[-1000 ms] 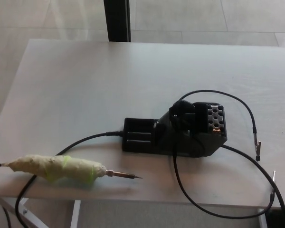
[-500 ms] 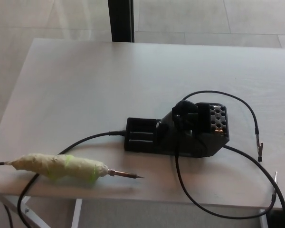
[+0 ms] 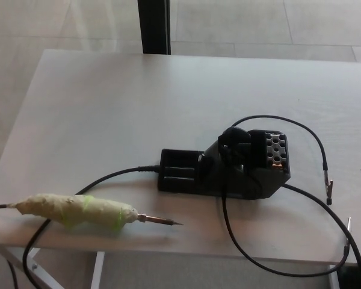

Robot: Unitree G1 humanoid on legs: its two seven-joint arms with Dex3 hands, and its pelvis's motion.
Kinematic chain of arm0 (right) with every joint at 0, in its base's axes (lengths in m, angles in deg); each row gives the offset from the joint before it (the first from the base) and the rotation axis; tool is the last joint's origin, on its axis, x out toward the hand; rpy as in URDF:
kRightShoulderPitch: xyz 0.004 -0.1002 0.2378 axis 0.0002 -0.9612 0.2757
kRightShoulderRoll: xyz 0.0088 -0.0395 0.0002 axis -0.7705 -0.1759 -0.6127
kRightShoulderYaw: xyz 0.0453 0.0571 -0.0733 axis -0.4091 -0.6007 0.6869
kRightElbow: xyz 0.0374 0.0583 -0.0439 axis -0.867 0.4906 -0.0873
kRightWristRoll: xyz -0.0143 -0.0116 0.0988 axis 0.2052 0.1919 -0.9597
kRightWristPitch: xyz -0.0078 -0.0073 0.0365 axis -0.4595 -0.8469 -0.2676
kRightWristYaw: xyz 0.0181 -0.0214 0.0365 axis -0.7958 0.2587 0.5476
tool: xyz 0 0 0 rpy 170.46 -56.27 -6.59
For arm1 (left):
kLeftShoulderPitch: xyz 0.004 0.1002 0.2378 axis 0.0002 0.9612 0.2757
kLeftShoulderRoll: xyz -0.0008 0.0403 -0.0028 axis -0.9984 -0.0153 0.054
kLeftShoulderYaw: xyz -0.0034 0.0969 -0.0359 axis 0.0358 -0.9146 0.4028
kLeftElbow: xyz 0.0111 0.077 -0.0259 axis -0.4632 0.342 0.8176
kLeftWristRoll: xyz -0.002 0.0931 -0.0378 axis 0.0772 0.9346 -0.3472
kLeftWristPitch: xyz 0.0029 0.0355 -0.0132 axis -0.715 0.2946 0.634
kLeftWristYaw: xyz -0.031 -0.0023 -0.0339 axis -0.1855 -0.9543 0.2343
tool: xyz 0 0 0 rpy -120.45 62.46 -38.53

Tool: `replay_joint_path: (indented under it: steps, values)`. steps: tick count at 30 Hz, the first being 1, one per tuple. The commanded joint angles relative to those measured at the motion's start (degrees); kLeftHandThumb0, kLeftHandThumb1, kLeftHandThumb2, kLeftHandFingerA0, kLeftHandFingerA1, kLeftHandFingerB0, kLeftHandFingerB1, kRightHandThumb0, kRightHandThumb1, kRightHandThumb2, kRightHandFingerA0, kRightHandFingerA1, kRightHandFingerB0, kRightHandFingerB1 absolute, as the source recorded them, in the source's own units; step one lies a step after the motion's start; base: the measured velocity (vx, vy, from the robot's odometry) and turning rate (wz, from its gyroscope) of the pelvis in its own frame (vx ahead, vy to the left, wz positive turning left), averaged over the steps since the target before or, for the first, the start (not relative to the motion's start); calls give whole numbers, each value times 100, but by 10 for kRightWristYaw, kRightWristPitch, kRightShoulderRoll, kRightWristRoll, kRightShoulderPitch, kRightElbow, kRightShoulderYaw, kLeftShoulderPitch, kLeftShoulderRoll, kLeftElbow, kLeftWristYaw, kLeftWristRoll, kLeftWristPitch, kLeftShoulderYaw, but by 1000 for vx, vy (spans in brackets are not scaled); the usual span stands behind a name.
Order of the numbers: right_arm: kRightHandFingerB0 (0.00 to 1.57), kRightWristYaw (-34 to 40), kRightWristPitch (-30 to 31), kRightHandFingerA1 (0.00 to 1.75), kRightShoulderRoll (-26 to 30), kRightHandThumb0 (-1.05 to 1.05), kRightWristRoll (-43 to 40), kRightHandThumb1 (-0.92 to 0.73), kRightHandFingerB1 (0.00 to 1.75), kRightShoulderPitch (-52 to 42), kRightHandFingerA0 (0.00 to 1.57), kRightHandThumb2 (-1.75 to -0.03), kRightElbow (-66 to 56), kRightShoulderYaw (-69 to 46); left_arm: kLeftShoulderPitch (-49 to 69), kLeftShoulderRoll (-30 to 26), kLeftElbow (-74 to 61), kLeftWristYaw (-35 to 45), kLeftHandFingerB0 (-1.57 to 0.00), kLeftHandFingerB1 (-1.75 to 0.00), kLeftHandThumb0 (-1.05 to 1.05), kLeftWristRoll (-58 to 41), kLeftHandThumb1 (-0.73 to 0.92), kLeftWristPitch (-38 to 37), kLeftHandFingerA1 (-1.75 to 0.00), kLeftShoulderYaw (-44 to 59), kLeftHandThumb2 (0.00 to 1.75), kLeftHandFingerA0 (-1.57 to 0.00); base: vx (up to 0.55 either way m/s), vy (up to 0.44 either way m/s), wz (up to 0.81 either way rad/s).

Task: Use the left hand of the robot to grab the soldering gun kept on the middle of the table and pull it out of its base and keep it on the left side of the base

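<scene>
While I find no readable writing and neither robot hand shows, the tape-wrapped soldering gun (image 3: 78,211) lies flat on the pale worktop (image 3: 120,108), left of its angular black base (image 3: 228,170).

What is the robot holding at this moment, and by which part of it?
Nothing is held; neither robot hand is in view. The soldering gun lies free on the table, left of its base, tip pointing right.

Soft, even daylight lit the pale bench (image 3: 108,108), which looked slightly washed out. Shadows were faint, and the picture was mildly grainy.
</scene>
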Motion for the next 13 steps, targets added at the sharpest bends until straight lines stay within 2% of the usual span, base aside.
replay_joint_path:
  steps: [1, 3, 4, 6, 7, 8, 9, 10, 11, 12, 13]
  values:
    - [56, -5, -16, 94, -2, -105, -11, -36, 121, -5, 135, -131, -2, -6, 1, -20, 8, 23, -71, -75, -63, -56, 50, 28, -80, -8, 96, -83, 0, 0, 0]
    - [56, -3, -22, 93, -4, -105, -7, -37, 121, -4, 136, -131, -1, -3, -3, -23, 8, 22, -67, -74, -63, -65, 50, 32, -80, -11, 96, -83, 0, 0, 0]
    - [56, -3, -22, 93, -4, -105, -8, -36, 123, -3, 137, -131, -1, -4, -10, -26, 22, 18, -62, -63, -58, -69, 68, 31, -72, -12, 60, -84, 0, 0, 0]
    - [56, -3, -19, 93, -4, -105, -9, -36, 123, -3, 135, -131, -1, -4, -24, -33, 63, 13, -58, -61, -62, -72, 71, 10, -70, -18, 61, -83, 0, 0, 0]
    - [54, -3, -19, 101, -5, -105, -9, -35, 121, -3, 128, -131, -1, -4, -26, -34, 69, 12, -55, -63, -65, -81, 72, 9, -72, -14, 61, -79, 0, 0, 0]
    - [52, -3, -18, 109, -5, -101, -10, -26, 124, -3, 118, -125, -1, -5, -27, -32, 70, 14, -53, -66, -65, -96, 73, 11, -75, -5, 62, -74, 0, 0, 0]
    - [52, -4, -16, 109, -5, -101, -12, -26, 124, -3, 118, -125, -1, -7, -26, -31, 69, 18, -53, -66, -65, -104, 73, 10, -75, -3, 62, -74, 0, 0, 0]
    - [50, -5, -15, 123, -5, -102, -12, -26, 126, -1, 102, -125, -2, -7, -21, -31, 60, 17, -53, -64, -67, -104, 73, 10, -73, -7, 62, -75, 0, 0, 0]
    - [48, -5, -14, 127, -4, -102, -10, -27, 123, 1, 88, -126, -2, -6, -30, -33, 77, 12, -54, -64, -66, -106, 73, 5, -72, -8, 62, -77, 0, 0, 0]
    - [33, -4, -14, 134, -3, -105, -6, -34, 113, 0, 93, -131, -3, -1, -21, -29, 60, 12, -62, -64, -65, -111, 71, 12, -69, -8, 61, -86, 0, 0, 0]
    - [33, -4, -14, 134, -3, -105, -6, -34, 113, 0, 93, -131, -3, -1, -21, -29, 60, 12, -62, -64, -65, -111, 71, 12, -69, -8, 61, -86, 0, 0, 0]
